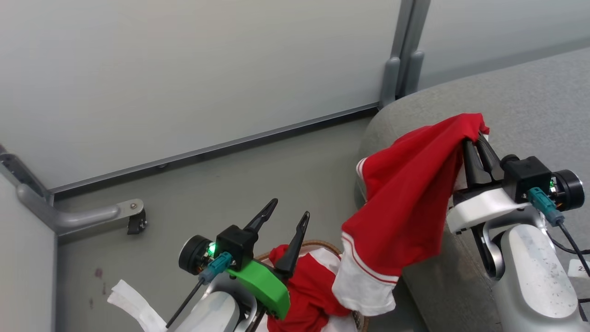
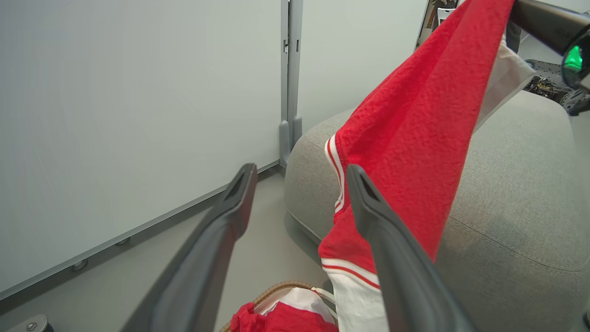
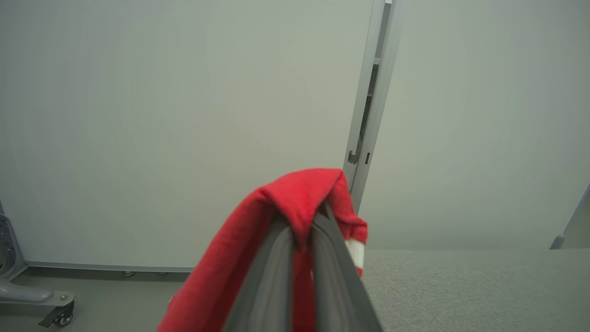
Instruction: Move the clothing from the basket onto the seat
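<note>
My right gripper (image 1: 477,140) is shut on a red garment (image 1: 405,198) with white striped trim, holding it up over the left end of the grey seat (image 1: 521,106). The cloth hangs down past the seat's edge toward the basket. In the right wrist view the red cloth (image 3: 295,203) drapes over the shut fingertips (image 3: 302,226). My left gripper (image 1: 290,214) is open above the basket's brown rim (image 1: 322,243), where more red and white clothing (image 1: 309,290) lies. In the left wrist view the hanging garment (image 2: 415,138) sits just behind the right finger (image 2: 382,221).
Pale partition panels with a grey post (image 1: 398,60) stand behind the seat. A metal foot with a caster (image 1: 133,216) rests on the grey floor at the left. A white strip (image 1: 133,306) hangs by the left arm.
</note>
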`<state>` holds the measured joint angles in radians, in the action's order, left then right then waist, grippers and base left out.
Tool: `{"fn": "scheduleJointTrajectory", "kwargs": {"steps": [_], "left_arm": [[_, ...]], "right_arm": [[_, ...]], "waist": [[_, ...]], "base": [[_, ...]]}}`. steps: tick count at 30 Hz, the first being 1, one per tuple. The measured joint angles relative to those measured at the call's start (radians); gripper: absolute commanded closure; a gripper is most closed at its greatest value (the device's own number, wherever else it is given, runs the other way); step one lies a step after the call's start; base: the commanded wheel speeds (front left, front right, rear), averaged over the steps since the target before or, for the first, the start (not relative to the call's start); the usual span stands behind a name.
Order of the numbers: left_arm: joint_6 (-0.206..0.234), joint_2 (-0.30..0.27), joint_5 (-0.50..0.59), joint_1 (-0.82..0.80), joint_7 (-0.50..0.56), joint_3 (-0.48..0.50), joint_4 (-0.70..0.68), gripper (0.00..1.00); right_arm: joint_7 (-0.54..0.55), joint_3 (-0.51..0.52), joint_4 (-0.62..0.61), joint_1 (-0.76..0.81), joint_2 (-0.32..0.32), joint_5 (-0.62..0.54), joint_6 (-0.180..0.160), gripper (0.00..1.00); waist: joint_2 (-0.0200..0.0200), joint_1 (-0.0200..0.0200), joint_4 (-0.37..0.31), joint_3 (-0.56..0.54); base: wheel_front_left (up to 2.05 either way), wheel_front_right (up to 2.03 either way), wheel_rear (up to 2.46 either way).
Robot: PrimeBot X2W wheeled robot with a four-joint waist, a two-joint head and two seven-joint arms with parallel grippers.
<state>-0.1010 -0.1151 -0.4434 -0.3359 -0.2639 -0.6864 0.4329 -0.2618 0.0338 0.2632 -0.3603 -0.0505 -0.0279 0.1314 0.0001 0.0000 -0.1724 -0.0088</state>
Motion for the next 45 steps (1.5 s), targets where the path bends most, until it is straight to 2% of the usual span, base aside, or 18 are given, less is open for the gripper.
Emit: {"fn": "scheduleJointTrajectory", "kwargs": {"steps": [12, 20, 23, 26, 33, 40, 45], "left_arm": [[-0.022, 0.029, 0.068, -0.011, 0.000, 0.006, -0.006, 0.00], [-0.026, 0.033, 0.092, -0.048, 0.000, -0.004, -0.021, 0.00], [-0.026, 0.030, 0.105, -0.070, 0.000, -0.003, -0.039, 0.00], [-0.026, 0.021, 0.123, -0.092, 0.000, -0.003, -0.053, 0.00], [-0.027, -0.009, 0.144, -0.146, 0.000, -0.004, -0.079, 0.00], [-0.027, -0.032, 0.167, -0.209, 0.000, 0.002, -0.111, 0.00], [-0.027, -0.039, 0.183, -0.229, 0.000, 0.005, -0.121, 0.00]], "right_arm": [[0.000, 0.076, -0.031, -0.005, -0.026, -0.008, 0.000, 1.00], [0.000, 0.129, -0.047, -0.043, -0.025, -0.002, 0.000, 1.00], [0.000, 0.140, -0.053, -0.095, -0.040, -0.003, 0.000, 1.00], [0.000, 0.154, -0.057, -0.176, -0.084, -0.009, 0.000, 1.00], [0.000, 0.192, -0.018, -0.456, -0.228, -0.016, 0.000, 1.00], [0.008, 0.255, 0.156, -0.803, -0.389, -0.035, 0.000, 1.00], [0.011, 0.295, 0.270, -0.845, -0.395, -0.075, 0.000, 1.00]], "waist": [[0.0000, 0.0000, -0.166, 0.068], [0.0000, 0.0000, -0.208, 0.163], [0.0000, 0.0000, -0.205, 0.202], [0.0000, 0.0000, -0.194, 0.242], [0.0000, 0.0001, -0.146, 0.345], [0.0000, 0.0001, -0.083, 0.473], [0.0000, 0.0002, -0.042, 0.547]], "base": [[0.00, 0.00, 0.00], [0.00, 0.00, 0.00], [0.00, 0.00, 0.00], [0.00, 0.00, 0.00], [0.00, 0.00, 0.00], [0.00, 0.00, 0.00], [0.00, 0.00, 0.00]]}}
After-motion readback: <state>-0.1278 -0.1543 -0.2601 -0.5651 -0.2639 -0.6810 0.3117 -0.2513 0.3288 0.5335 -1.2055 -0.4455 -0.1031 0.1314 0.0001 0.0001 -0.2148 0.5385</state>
